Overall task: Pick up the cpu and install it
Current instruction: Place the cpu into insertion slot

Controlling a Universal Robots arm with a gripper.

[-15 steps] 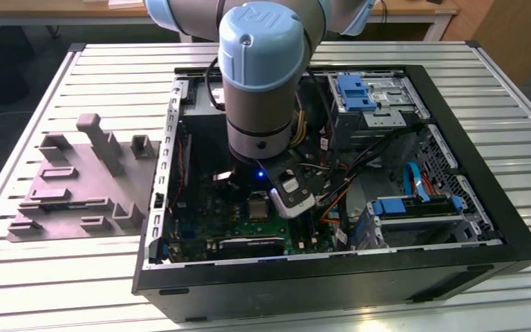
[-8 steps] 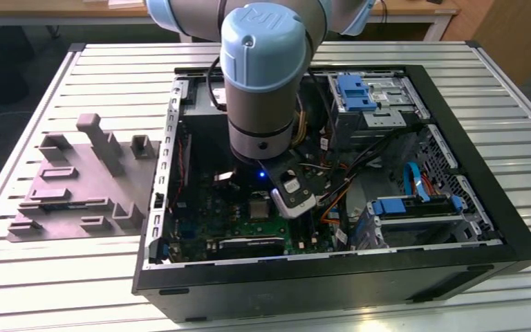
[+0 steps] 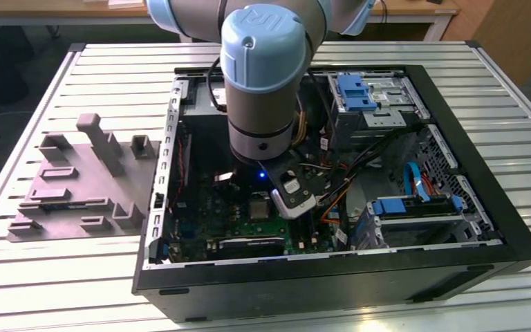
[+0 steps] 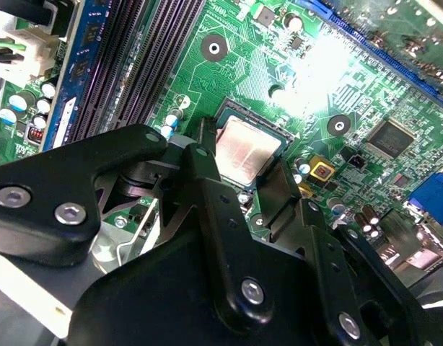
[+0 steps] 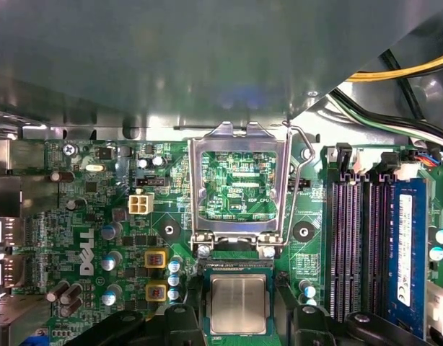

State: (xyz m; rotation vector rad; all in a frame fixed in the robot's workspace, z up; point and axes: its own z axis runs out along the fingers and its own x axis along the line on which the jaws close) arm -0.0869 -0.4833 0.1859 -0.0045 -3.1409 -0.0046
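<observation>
The cpu (image 5: 238,303) sits in the socket area on the green motherboard (image 5: 84,216), low centre of the first wrist view, silver top facing up; in the second wrist view it shows mid-frame (image 4: 244,150) between the black fingers (image 4: 207,189) of the tool (image 4: 243,189). The fingers flank the chip on both sides; whether they clench it or have let go cannot be told. The hinged silver retention frame (image 5: 239,180) stands open just above the chip with its lever wire alongside, so judged from this the chip is placed at or into the socket but not latched down. Empty memory slots (image 5: 355,245) lie right of the socket. In the exterior view the arm (image 3: 263,83) reaches down into the open black computer case (image 3: 339,283), tool (image 3: 289,200) over the board centre-frame. The case lies on a slatted white worktop (image 3: 524,83), with a grey moulded fixture tray (image 3: 72,187) at frame left. A wooden desk edge and dark floor show at the top
</observation>
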